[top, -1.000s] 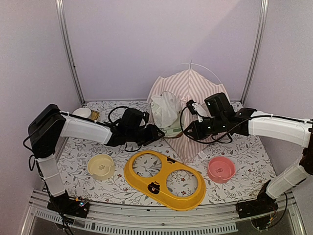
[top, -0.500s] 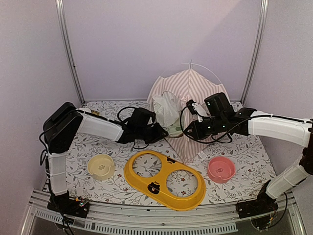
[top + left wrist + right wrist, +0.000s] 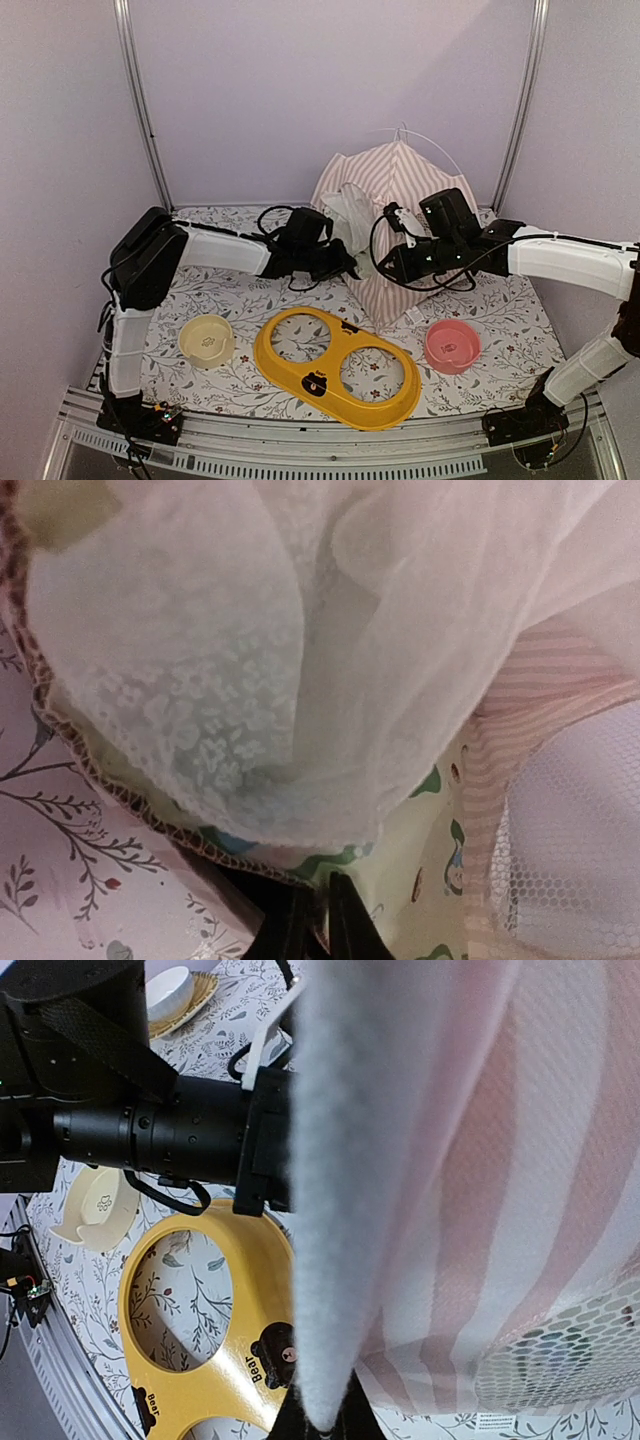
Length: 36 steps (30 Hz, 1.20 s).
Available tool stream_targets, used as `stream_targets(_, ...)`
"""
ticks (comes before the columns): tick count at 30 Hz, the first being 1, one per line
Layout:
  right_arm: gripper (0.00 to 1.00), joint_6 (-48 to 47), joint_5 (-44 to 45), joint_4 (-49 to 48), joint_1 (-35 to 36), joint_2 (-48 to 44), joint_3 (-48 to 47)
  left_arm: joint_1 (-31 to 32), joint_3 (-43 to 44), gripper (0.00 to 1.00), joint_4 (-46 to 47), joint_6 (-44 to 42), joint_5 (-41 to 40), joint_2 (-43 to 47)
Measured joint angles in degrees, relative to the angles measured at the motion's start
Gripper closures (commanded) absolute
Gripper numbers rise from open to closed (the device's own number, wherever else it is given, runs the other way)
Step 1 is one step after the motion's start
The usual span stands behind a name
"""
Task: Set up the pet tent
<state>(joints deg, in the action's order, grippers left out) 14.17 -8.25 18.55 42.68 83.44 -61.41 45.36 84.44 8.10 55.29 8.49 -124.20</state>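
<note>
The pet tent, pink-and-white striped with thin white poles, stands at the back centre. Its sheer lace curtain hangs at the front left. My left gripper reaches under that curtain. In the left wrist view it is nearly shut at the brown-stitched edge of a cartoon-printed mat lying beneath the lace. My right gripper is at the tent's front. In the right wrist view it is shut on the lower edge of the striped fabric.
A yellow two-hole bowl stand lies in front of the tent. A cream bowl sits to its left and a pink bowl to its right. A small white bowl on a gold saucer is at the far left.
My left arm has stretched right toward the tent, reaching for the mat under the lace curtain. The tent has shifted slightly right. My right arm has hardly moved.
</note>
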Motion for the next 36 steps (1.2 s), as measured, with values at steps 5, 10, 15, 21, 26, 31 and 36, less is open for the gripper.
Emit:
stream_targets(5, 1.0, 0.0, 0.04, 0.02, 0.02, -0.52, 0.35, 0.02, -0.07, 0.68, -1.84, -0.74, 0.11, -2.51)
stream_targets(10, 1.0, -0.04, 0.57, 0.37, -0.61, -1.57, 1.07, 0.39, -3.87, 0.45, -0.46, -1.7, -0.24, 0.28)
stream_targets(15, 1.0, -0.26, 0.44, 1.42, -2.6, -2.75, 1.07, 1.14, -10.56, 0.42, -0.66, -3.54, -2.36, 7.65)
stream_targets(21, 1.0, -1.18, 0.96, 2.58, -3.69, -2.97, 1.07, 1.14, -14.67, 0.37, -3.43, -7.48, -5.99, 18.4)
stream_targets(26, 1.0, -1.4, 0.94, 2.6, -3.74, -3.13, 1.29, -0.57, -14.82, 0.33, -4.85, -13.68, -8.04, 25.18)
stream_targets(31, 1.0, -1.44, 0.59, 2.12, -3.76, -3.78, 2.38, -8.15, -8.9, 0.32, -7.06, -22.73, -5.68, 23.19)
stream_targets(36, 1.0, -1.42, 0.31, 1.92, -3.76, -4.46, 3.02, -13.22, 2.21, 0.32, -8.61, -32.26, -1.33, 16.22)
